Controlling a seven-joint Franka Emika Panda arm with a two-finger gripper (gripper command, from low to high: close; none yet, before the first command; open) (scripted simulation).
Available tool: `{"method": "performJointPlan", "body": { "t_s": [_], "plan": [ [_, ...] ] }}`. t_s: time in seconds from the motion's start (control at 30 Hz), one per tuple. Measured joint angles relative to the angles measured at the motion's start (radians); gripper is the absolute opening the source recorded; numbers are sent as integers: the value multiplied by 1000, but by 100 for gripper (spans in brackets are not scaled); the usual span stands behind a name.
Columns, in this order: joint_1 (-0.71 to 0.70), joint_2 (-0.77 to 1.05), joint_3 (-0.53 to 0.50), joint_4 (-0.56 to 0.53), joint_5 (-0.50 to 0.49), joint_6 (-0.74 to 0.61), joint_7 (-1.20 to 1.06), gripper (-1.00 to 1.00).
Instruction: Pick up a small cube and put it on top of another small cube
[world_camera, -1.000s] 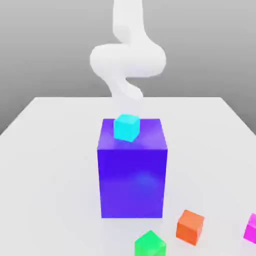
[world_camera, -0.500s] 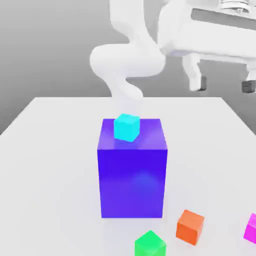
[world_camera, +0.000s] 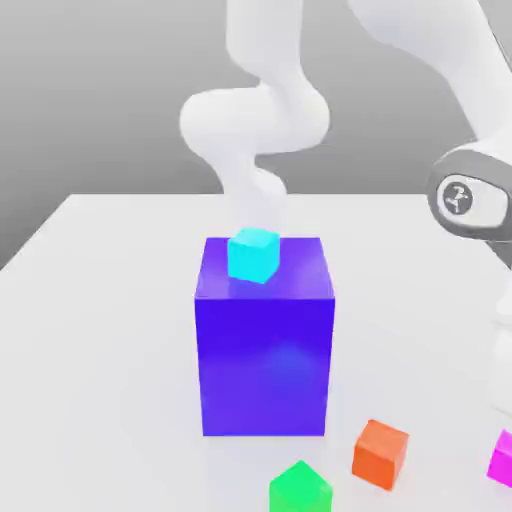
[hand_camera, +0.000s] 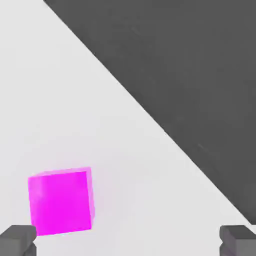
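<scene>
Cyan cube (world_camera: 252, 255) atop blue block (world_camera: 265, 350) (upright) — fingers (hand_camera: 18, 239) apart

No readable text, label or number shows anywhere

Four small cubes are in sight: one cyan cube (world_camera: 253, 255), one orange cube (world_camera: 380, 453), one green cube (world_camera: 300, 490) and one magenta cube (world_camera: 503, 458) (hand_camera: 60, 201). There is one large blue block (world_camera: 265, 350), one white desk (world_camera: 90, 340) and one robot arm (world_camera: 262, 110).
</scene>
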Motion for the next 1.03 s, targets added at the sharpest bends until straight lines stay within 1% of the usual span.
{"method": "performJointPlan", "body": {
  "t_s": [0.13, 0.17, 0.37, 0.43, 0.53, 0.63, 0.8, 0.9, 0.93, 1.03],
  "plan": [
    [52, 145, -51, 31, -61, 96, 37, 0],
    [62, 169, -63, 36, -71, 113, 44, -100],
    [65, 181, -67, 39, -78, 121, 49, -100],
    [52, 145, -49, 30, -60, 94, 36, -100],
    [19, 46, -9, 5, -7, 22, 0, -100],
    [-66, -40, -58, -47, 60, -5, 30, -100],
    [-197, -153, -160, -136, 168, -13, 90, -100],
    [-254, -102, -223, -155, 196, 61, 134, -100],
    [-258, -71, -232, -155, 193, 92, 143, 100],
    [-258, -71, -232, -155, 193, 92, 143, 100]
  ]
}}
